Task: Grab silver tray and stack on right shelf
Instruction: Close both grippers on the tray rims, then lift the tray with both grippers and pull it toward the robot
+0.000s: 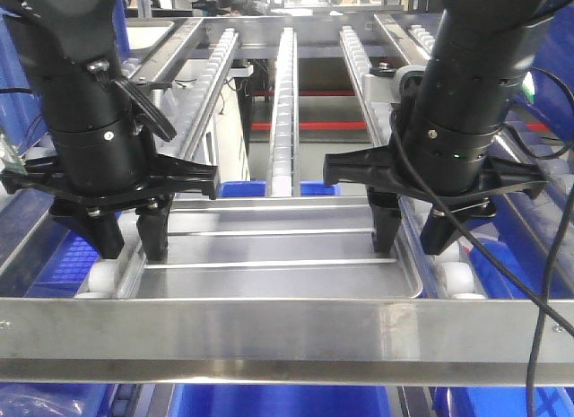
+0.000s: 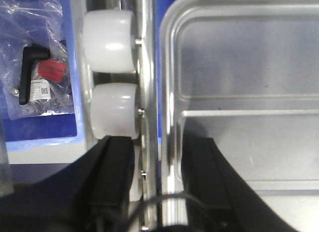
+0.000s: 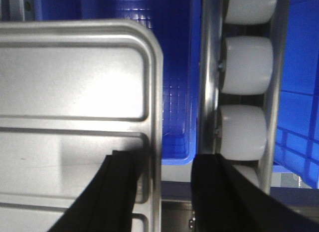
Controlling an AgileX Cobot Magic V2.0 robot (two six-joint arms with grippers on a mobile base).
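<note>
Roller rails [image 1: 285,103] are loaded with the silver tray [image 1: 269,247]; left claw [image 1: 131,245] and right claw [image 1: 413,239] are spread astride its rims; even closure is advised.

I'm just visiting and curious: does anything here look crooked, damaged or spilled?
Nothing stands out. The silver tray sits level and square between the white roller rails, undented, nothing spilled. The left gripper and right gripper each straddle a side rim.

You see a clear plastic bag [image 2: 31,23] at the upper left of the left wrist view, holding a black lever handle [image 2: 27,75] with a red label [image 2: 52,70]. A blue crate [image 1: 278,401] fills the bottom of the front view.
</note>
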